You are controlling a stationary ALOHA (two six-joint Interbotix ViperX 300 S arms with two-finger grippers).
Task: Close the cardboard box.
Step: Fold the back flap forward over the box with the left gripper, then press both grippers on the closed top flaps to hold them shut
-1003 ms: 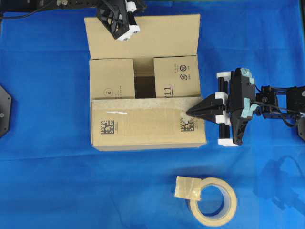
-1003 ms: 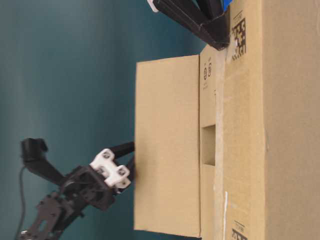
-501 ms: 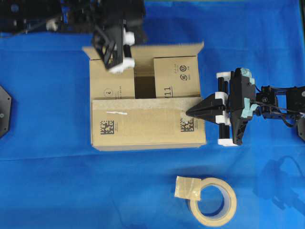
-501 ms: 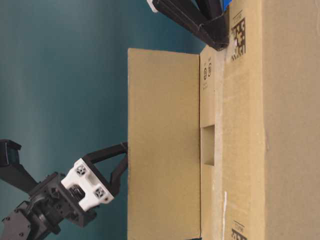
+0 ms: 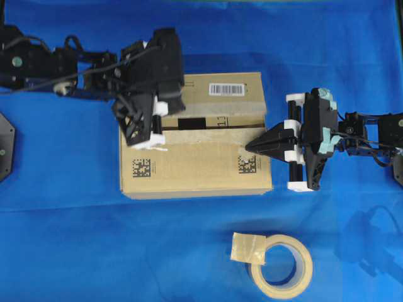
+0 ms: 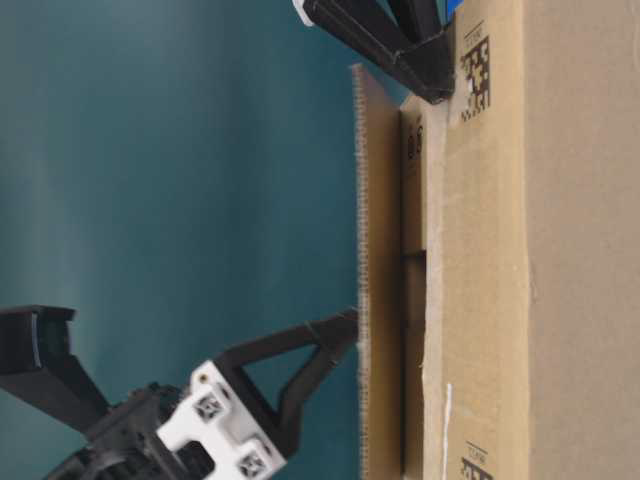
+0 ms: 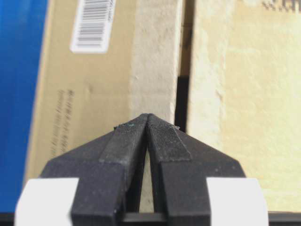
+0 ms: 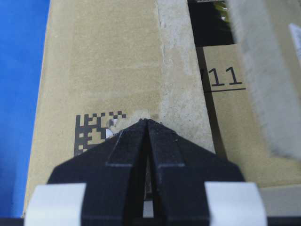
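The cardboard box (image 5: 195,163) lies mid-table with one long flap folded over its top. The far flap (image 5: 214,104), with a white barcode label (image 5: 225,89), is still tilted up at a slant. A narrow dark gap (image 5: 195,123) separates it from the near flap. My left gripper (image 5: 162,123) is shut and empty. Its tip (image 7: 147,115) rests on the far flap's taped edge (image 7: 155,56), and in the table-level view the tip (image 6: 350,325) touches that flap (image 6: 362,250). My right gripper (image 5: 247,150) is shut and empty. Its tip (image 8: 147,121) presses the near flap beside a QR code (image 8: 94,129).
A beige tape roll (image 5: 281,266) with a loose strip lies on the blue cloth (image 5: 63,239) in front of the box. A black mount (image 5: 5,146) sits at the left edge. The right arm (image 5: 365,135) stretches in from the right.
The left gripper came forward and down, swinging the far flap from open behind the box to a slant over it; its barcode side now faces up. The right gripper stayed put.
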